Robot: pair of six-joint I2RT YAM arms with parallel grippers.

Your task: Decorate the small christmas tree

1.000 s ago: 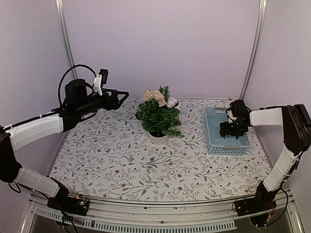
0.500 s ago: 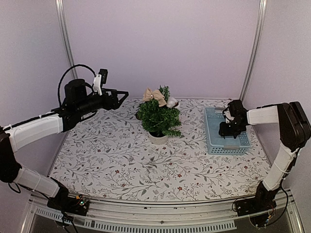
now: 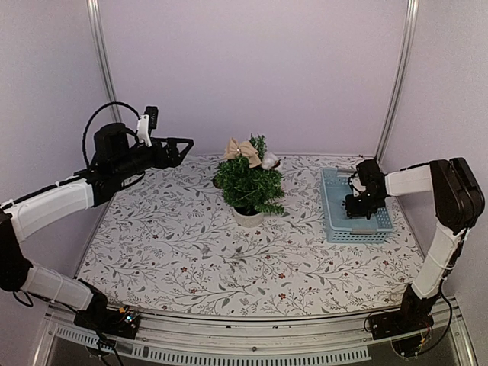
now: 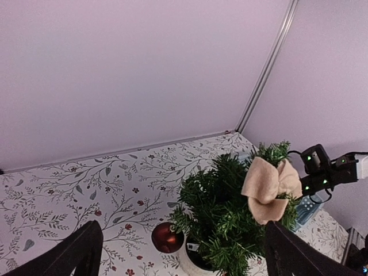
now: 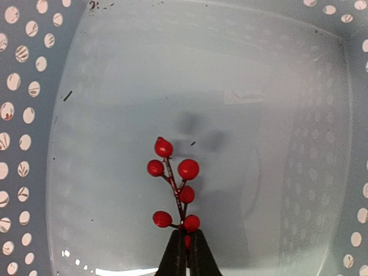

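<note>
Right hand [image 5: 187, 256] pinching fully shut on stem of red berry sprig [image 5: 174, 187], inside blue basket [image 3: 333, 230]. Left hand [image 3: 186, 149] hovering wide open, holding nothing. Small christmas tree [image 3: 250, 183] standing at centre of table [image 3: 175, 252]; probably light, tippy, branches springy. Steadying best at white pot [image 3: 248, 218].

at the right fingers [image 5: 174, 259]: berry sprig [image 5: 188, 169], smooth, glossy. beneath them: basket [image 5: 23, 115], perforated plastic, floor faintly shiny. beyond the left fingers [image 4: 75, 253]: bow [image 4: 267, 187], coarse matt cloth; bauble [image 4: 167, 237], glossy.

High rear view and left wrist share the tree [image 3: 250, 185]; right wrist looks closely, seemingly downward, into the basket [image 5: 144, 75].
</note>
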